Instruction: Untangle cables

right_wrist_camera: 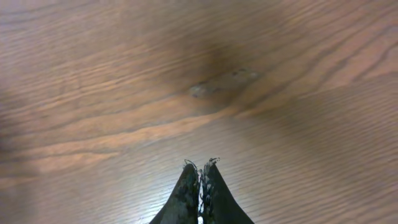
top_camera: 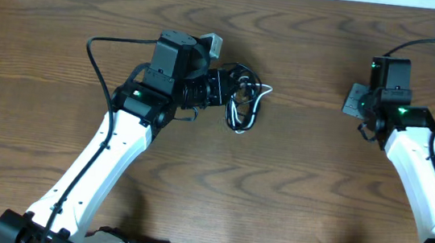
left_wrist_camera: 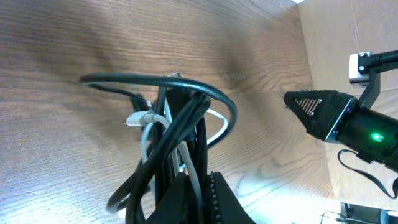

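Two-arm workstation on a wooden table (top_camera: 291, 194), read from left to right. At left centre the left gripper (top_camera: 225, 90) is closed on the cables (top_camera: 243, 104), pinching the bundle near one end so that its loops spill out just beyond the fingertips. In the left wrist view the strands run up from between the closed fingers of this gripper (left_wrist_camera: 200, 183). There the black cables (left_wrist_camera: 186, 118) cross one another and arch over into a wide loop, while the short white cable (left_wrist_camera: 144, 121) is threaded through the middle of them. The loops hang in the air, well above the wood. To the right, well apart from the bundle, the right gripper (top_camera: 355, 103) hovers over bare wood. Its wrist view shows the two fingertips (right_wrist_camera: 189, 180) pressed together with nothing between them. Judged from this layout, the task is at an early stage. The bundle is secured in one gripper, but no cord is yet separated, and the white cable and each black cable have yet to be drawn free and laid apart.
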Controlling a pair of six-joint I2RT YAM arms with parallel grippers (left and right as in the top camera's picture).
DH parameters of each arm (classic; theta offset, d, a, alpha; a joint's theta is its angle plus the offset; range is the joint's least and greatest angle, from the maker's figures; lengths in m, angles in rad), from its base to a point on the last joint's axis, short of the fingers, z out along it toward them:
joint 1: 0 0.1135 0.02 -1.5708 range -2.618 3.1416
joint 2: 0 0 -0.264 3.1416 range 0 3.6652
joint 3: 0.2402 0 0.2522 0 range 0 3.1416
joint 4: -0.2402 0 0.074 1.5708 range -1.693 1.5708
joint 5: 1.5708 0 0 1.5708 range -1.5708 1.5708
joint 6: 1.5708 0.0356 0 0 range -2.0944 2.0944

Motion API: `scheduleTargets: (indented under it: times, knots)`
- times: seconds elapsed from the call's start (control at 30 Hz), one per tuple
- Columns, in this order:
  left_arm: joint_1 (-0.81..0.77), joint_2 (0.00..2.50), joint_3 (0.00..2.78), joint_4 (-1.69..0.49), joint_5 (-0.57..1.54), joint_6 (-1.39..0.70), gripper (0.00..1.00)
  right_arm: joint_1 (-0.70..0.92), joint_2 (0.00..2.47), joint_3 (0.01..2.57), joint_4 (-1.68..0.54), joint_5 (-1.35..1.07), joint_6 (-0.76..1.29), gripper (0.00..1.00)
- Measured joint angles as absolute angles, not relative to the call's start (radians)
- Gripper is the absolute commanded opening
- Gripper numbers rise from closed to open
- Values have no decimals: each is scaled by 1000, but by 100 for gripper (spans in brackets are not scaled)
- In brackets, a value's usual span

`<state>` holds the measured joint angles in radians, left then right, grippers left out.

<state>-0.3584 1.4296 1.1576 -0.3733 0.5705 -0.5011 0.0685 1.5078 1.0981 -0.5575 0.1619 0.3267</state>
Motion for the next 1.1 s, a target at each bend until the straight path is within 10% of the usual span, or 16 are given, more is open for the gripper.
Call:
scheduleTargets:
  times: [0.27,1.1]
  knots:
    - [-358,1430,1158,-373,570,-501,8,62,1508,1098,-458,-176,249,51]
    - [-358,1430,1158,-373,570,-501,8,348,1613,1098,-292,-471,306,63]
